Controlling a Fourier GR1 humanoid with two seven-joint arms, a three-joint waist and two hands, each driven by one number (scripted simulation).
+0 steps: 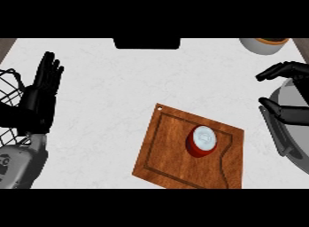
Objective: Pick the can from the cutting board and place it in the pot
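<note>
So the can (pixel 203 140) is standing upright on the wooden cutting board (pixel 166 153), toward the board's right half, just in from its right edge. We're looking straight down on it: red body, pale silvery lid, long axis pointing up at the camera, so it reads as a circle.

The right hand (pixel 299 95) is clearly the nearer one. It hangs over the grey pot (pixel 294 153) at the right edge of the view, fingers loosely curled and apart, holding nothing. From that hand the can lies at about 8 o'clock, near but not touching, with a strip of bare tabletop (pixel 117 88) between the board's edge and the pot.

The left hand (pixel 39 95) is way over at 9 o'clock beside a black wire basket (pixel 5 86), fingers straight and pointing up, just resting.

My guess: the right hand needs to swing down-left and come at the can from the side or top, then it's a short hop back to the pot. Can hasn't been touched yet.
</note>
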